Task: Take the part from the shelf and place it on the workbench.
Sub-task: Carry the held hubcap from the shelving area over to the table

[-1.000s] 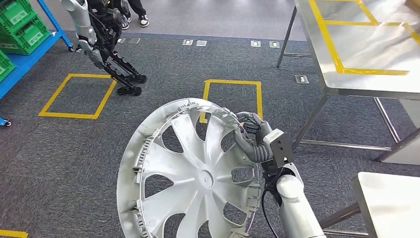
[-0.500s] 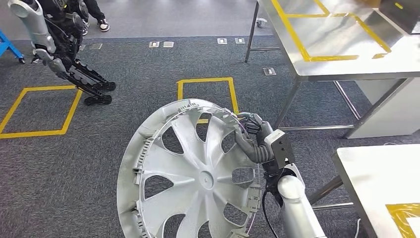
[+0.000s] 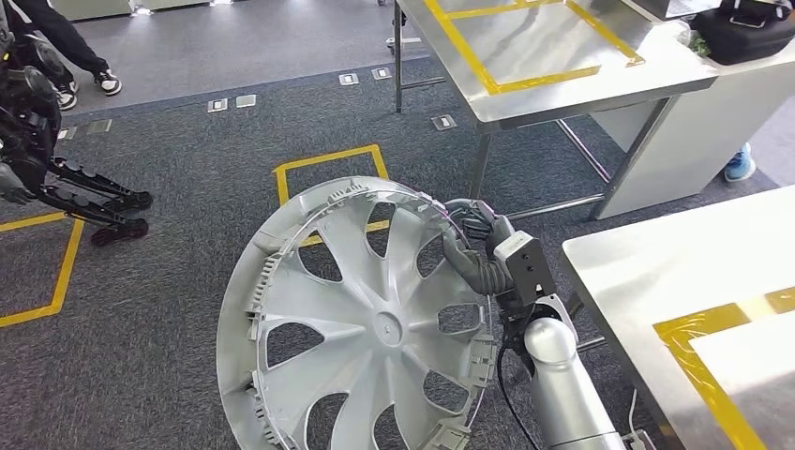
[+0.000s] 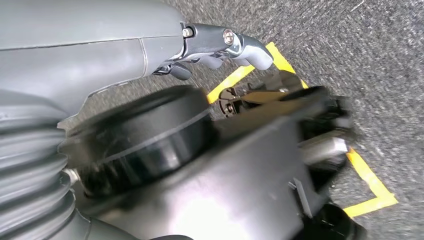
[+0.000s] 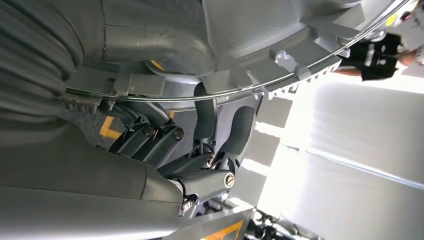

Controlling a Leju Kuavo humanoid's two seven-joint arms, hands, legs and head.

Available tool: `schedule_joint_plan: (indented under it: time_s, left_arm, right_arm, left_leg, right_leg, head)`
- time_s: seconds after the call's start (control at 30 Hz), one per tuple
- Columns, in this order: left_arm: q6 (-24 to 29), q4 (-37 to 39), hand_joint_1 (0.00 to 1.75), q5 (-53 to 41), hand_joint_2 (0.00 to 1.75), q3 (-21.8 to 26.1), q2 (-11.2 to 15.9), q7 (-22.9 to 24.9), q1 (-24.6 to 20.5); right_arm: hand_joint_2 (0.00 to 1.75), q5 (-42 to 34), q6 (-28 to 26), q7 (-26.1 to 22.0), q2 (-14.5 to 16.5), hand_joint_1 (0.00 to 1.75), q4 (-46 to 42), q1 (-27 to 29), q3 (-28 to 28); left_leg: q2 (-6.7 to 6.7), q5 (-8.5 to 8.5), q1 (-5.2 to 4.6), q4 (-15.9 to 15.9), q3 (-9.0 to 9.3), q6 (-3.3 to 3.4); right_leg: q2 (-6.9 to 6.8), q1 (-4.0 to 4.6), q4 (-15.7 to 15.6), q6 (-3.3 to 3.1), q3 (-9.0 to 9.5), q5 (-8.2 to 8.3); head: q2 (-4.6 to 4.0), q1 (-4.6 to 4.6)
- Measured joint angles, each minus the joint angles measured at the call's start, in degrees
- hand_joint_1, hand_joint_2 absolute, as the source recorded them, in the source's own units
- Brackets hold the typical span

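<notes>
Silver plastic made up the big wheel cover, which was seen from the head view held up in the air over the grey carpet floor. It was tilted, with its spokes facing the camera. The right robot hand was wrapped around the cover's rim on its right side, with fingers hooked through the edge. A shiny metal surface with yellow tape was seen just to the right of the arm, and the cover was not on it. Another metal surface with yellow tape lines was seen farther back. A yellow tape square was marked on the floor behind the cover. A black bag was seen at the far right corner. The legs and shoes of a person were seen at the far left.

From the left wrist view, the left robot hand was seen over the carpet with nothing in it. Its fingers looked curled in, but it could not be told for sure. Yellow tape was seen on the floor below.

From the right wrist view, the dark fingers of the right robot hand were seen clamped over the toothed rim of the wheel cover. A person in a black shirt was seen far behind.
</notes>
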Motion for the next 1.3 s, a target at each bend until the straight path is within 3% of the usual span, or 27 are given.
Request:
schedule_joint_plan:
  time_s: [0.03,0.07,0.13,0.2,0.27,0.3,0.37,0.43,0.5,0.53,0.57,0.63,0.7,0.8,0.87,0.93,1.0,1.03,1.1,1.17,1.23,1.3]
  left_arm:
    - [0.0,0.0,0.00,0.0,1.75,0.0,0.0,0.0,0.1]
    - [0.0,0.0,0.00,0.0,1.75,0.0,0.0,0.0,0.1]
    - [-0.2,0.1,0.00,-0.2,1.75,0.0,0.0,0.0,0.0]
    - [-0.3,0.1,0.00,-0.2,1.75,0.0,-0.1,0.1,0.0]
    - [-0.3,0.2,0.00,-0.3,1.75,0.0,-0.1,0.2,-0.1]
    - [-0.3,0.2,0.00,-0.3,1.75,0.0,-0.1,0.2,-0.1]
    - [-0.4,0.2,0.00,-0.3,1.75,0.0,-0.2,0.3,-0.2]
    - [-0.4,0.2,0.00,-0.3,1.75,0.0,-0.2,0.3,-0.1]
    - [-0.4,0.2,0.00,-0.3,1.75,0.0,-0.1,0.3,0.0]
    - [-0.4,0.2,0.00,-0.4,1.75,0.0,-0.1,0.3,0.0]
    - [-0.4,0.2,0.00,-0.4,1.75,0.0,-0.1,0.4,-0.1]
    - [-0.4,0.2,0.00,-0.4,1.75,0.0,-0.2,0.4,-0.3]
    - [-0.4,0.2,0.00,-0.4,1.75,0.0,-0.2,0.4,-0.4]
    - [-0.4,0.1,0.00,-0.4,1.75,0.0,-0.3,0.4,-0.7]
    - [-0.4,0.1,0.00,-0.5,1.75,0.0,-0.3,0.4,-0.8]
    - [-0.4,0.1,0.00,-0.6,1.75,0.0,-0.3,0.4,-0.8]
    - [-0.4,0.1,0.00,-0.6,1.75,0.0,-0.2,0.5,-0.7]
    - [-0.4,0.1,0.00,-0.6,1.75,0.0,-0.1,0.5,-0.6]
    - [-0.4,0.1,0.00,-0.5,1.75,0.0,0.0,0.5,-0.6]
    - [-0.4,0.1,0.00,-0.5,1.75,0.0,0.0,0.5,-0.6]
    - [-0.4,0.1,0.00,-0.4,1.75,0.0,0.0,0.5,-0.6]
    - [-0.4,0.1,0.00,-0.4,1.75,0.0,0.0,0.5,-0.7]
  right_arm:
    - [1.75,0.1,0.0,0.0,-0.1,1.75,0.0,0.0,0.0]
    - [1.75,0.1,0.0,0.0,-0.1,1.75,0.0,0.0,0.0]
    - [1.75,0.2,0.0,0.0,-0.2,1.75,0.0,-0.1,0.0]
    - [1.75,0.2,0.0,-0.1,-0.3,1.75,0.0,-0.1,0.0]
    - [1.75,0.2,-0.1,-0.1,-0.5,1.75,0.0,-0.1,0.0]
    - [1.75,0.3,-0.1,-0.1,-0.6,1.75,0.0,0.0,0.0]
    - [1.75,0.3,-0.2,-0.1,-0.7,1.75,0.0,0.0,0.0]
    - [1.75,0.3,-0.2,-0.1,-0.8,1.75,0.1,0.0,0.1]
    - [1.75,0.3,-0.2,-0.1,-0.8,1.75,0.2,0.2,0.1]
    - [1.75,0.3,-0.2,-0.1,-0.9,1.75,0.3,0.3,0.1]
    - [1.75,0.3,-0.2,-0.1,-0.9,1.75,0.3,0.3,0.1]
    - [1.75,0.3,-0.2,-0.1,-0.9,1.75,0.4,0.3,0.1]
    - [1.75,0.3,-0.2,-0.2,-0.9,1.75,0.3,0.2,0.2]
    - [1.75,0.2,-0.2,-0.3,-1.0,1.75,0.3,0.2,0.2]
    - [1.75,0.0,-0.2,-0.5,-1.0,1.75,0.4,0.1,0.2]
    - [1.75,-0.2,-0.2,-0.6,-1.0,1.75,0.5,0.0,0.3]
    - [1.75,-0.3,-0.2,-0.6,-1.0,1.75,0.6,0.1,0.4]
    - [1.75,-0.3,-0.2,-0.6,-1.0,1.75,0.6,0.2,0.4]
    - [1.75,-0.4,-0.1,-0.6,-1.0,1.75,0.7,0.2,0.5]
    - [1.75,-0.4,-0.1,-0.7,-1.0,1.75,0.7,0.1,0.5]
    - [1.75,-0.4,-0.2,-0.8,-0.9,1.75,0.7,0.1,0.6]
    - [1.75,-0.4,-0.2,-0.9,-1.0,1.75,0.7,0.2,0.7]
  left_leg:
    - [-0.09,1.26,0.13,-0.9,0.17,-0.08]
    - [-0.40,3.39,0.33,-3.8,1.34,-0.20]
    - [-2.97,6.77,0.88,-11.1,4.43,-0.52]
    - [-4.70,7.61,1.08,-14.4,5.72,-0.23]
    - [-3.66,7.83,0.84,-14.5,5.64,0.73]
    - [-3.05,7.99,0.76,-14.6,5.63,1.19]
    - [-1.67,8.25,0.72,-14.9,5.63,2.00]
    - [-0.10,8.24,0.44,-15.0,5.57,2.42]
    - [1.65,8.14,0.19,-15.0,5.53,2.59]
    - [2.48,8.08,0.12,-15.0,5.56,2.63]
    - [3.25,8.00,0.07,-15.0,5.63,2.63]
    - [4.58,7.77,-0.10,-15.0,5.89,2.42]
    - [5.58,7.57,-0.27,-15.0,6.13,1.93]
    - [6.74,7.35,-0.26,-15.3,6.64,1.02]
    - [4.50,5.87,-0.08,-13.2,5.90,0.44]
    - [1.19,2.59,0.13,-6.7,2.74,0.09]
    - [0.15,0.70,0.16,-0.5,-0.53,-0.05]
    - [0.02,1.39,0.18,0.0,-0.99,-0.07]
    - [-0.85,5.48,0.35,-5.6,1.20,-0.09]
    - [-3.16,8.25,0.64,-12.4,4.14,-0.04]
    - [-4.09,8.45,0.59,-14.4,5.04,0.48]
    - [-2.85,8.77,0.42,-14.6,5.05,1.38]
  right_leg:
    - [0.88,-0.08,0.1,0.09,0.01,-0.02]
    - [1.73,-0.21,0.3,0.25,0.01,-0.08]
    - [3.25,-0.45,1.0,0.94,-0.29,-0.33]
    - [4.47,-0.51,1.4,1.82,-0.92,-0.28]
    - [5.54,-0.68,1.2,2.60,-1.38,0.15]
    - [5.17,-0.73,1.3,2.85,-1.58,0.10]
    - [2.32,-0.53,4.3,3.19,-3.09,-1.65]
    - [-0.81,-0.30,11.7,3.38,-6.60,-5.32]
    - [-1.57,-0.31,17.6,3.37,-9.39,-7.23]
    - [-1.72,-0.29,17.3,3.26,-9.19,-6.57]
    - [-2.02,-0.22,14.8,3.08,-7.79,-5.04]
    - [-4.03,0.23,6.5,2.48,-3.18,-1.75]
    - [-5.52,0.81,1.7,1.81,-0.69,-0.54]
    - [-4.04,0.88,0.8,1.00,-0.57,-0.26]
    - [-2.78,0.38,0.2,0.45,-0.21,0.11]
    - [-1.52,0.09,0.0,0.13,-0.07,0.23]
    - [0.01,0.07,0.1,0.05,-0.09,0.23]
    - [0.85,0.03,0.2,0.07,-0.09,0.22]
    - [2.54,-0.15,0.5,0.32,-0.09,0.11]
    - [4.00,-0.24,1.1,0.96,-0.40,-0.11]
    - [5.10,-0.29,1.3,1.74,-0.87,-0.06]
    - [5.58,-0.46,1.2,2.40,-1.18,0.16]
  head:
    - [0.00,-0.01]
    - [0.00,-0.01]
    - [0.00,-0.08]
    - [0.00,-0.08]
    - [0.00,-0.01]
    - [0.00,0.03]
    - [0.00,0.41]
    - [0.00,0.80]
    - [0.00,0.85]
    - [0.00,0.86]
    - [0.00,0.88]
    - [0.00,0.90]
    - [0.00,0.87]
    - [0.00,0.85]
    - [0.00,0.70]
    - [0.00,0.37]
    - [0.00,0.16]
    - [0.00,0.14]
    - [0.00,0.10]
    - [0.00,0.06]
    - [0.00,0.07]
    - [0.00,0.10]
